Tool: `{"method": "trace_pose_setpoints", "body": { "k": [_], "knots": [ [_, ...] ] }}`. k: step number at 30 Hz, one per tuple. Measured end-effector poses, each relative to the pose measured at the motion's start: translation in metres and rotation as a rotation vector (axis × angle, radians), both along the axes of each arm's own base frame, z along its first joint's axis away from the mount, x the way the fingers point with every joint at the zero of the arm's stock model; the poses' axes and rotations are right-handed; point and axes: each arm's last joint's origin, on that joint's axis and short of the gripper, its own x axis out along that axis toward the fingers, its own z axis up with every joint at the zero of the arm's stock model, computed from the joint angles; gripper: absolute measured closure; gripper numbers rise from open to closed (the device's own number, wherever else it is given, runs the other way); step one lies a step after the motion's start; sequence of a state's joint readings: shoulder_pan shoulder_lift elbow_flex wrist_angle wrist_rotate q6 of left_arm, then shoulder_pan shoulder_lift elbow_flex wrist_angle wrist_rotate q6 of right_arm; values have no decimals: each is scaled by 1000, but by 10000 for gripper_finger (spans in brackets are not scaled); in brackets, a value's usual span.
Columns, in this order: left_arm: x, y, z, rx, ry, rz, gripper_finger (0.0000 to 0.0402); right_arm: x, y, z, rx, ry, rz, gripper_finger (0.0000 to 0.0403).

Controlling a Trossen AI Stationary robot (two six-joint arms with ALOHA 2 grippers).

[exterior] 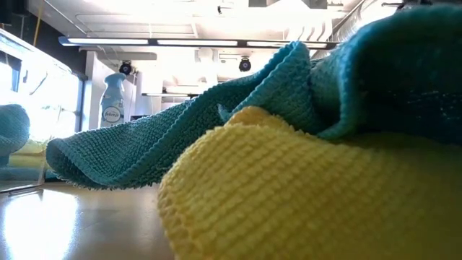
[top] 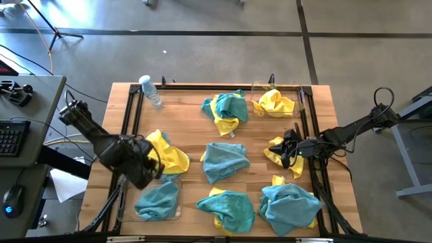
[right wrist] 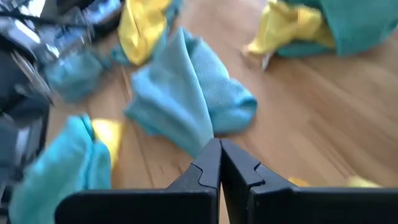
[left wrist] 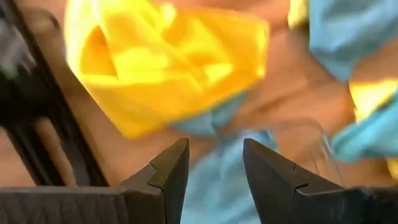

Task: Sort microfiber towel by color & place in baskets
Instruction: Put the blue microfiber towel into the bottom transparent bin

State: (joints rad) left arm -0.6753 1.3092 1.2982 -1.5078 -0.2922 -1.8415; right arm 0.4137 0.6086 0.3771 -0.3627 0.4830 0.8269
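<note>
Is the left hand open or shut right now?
Open: the left hand shows a clear gap between its fingers, empty, above a yellow towel beside the basket.

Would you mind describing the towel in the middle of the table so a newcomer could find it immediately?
Start from the wooden table seen from above and go to its centre, between the two arms. There lies a crumpled teal towel, alone on bare wood. Unlike the teal towels behind it and in front, it has only a bit of yellow cloth poking out at its left edge.

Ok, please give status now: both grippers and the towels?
Left gripper open above yellow towel beside basket. Right gripper shut, empty, over yellow towel. Towels unsorted.
</note>
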Motion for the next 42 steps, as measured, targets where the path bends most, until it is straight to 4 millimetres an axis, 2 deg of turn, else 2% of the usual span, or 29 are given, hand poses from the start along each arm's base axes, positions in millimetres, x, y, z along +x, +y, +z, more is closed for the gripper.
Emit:
{"method": "trace_pose_setpoints", "body": {
  "k": [5,9,14,20,24,29,33,37,42],
  "knots": [
    [6,26,8,187,-61,-179,259,6,0,15,-44,-103,-70,403],
    [7,50,0,250,-46,-283,259,15,1,36,-90,-82,-120,403],
    [-3,77,-26,238,-123,-358,259,34,0,64,-106,96,-185,403],
    [-23,98,-50,248,-273,-429,259,51,-12,89,14,445,-327,403],
    [-32,105,-58,263,-343,-460,259,57,-23,90,137,692,-441,402],
    [-37,111,-64,293,-362,-458,259,61,-33,69,270,841,-546,378],
    [-37,114,-63,314,-355,-477,259,64,-33,57,297,828,-580,331],
    [-36,115,-63,315,-350,-509,259,76,-32,57,314,708,-543,288],
    [-36,117,-63,320,-345,-501,259,105,-31,66,223,461,-321,255]
  ]
}}
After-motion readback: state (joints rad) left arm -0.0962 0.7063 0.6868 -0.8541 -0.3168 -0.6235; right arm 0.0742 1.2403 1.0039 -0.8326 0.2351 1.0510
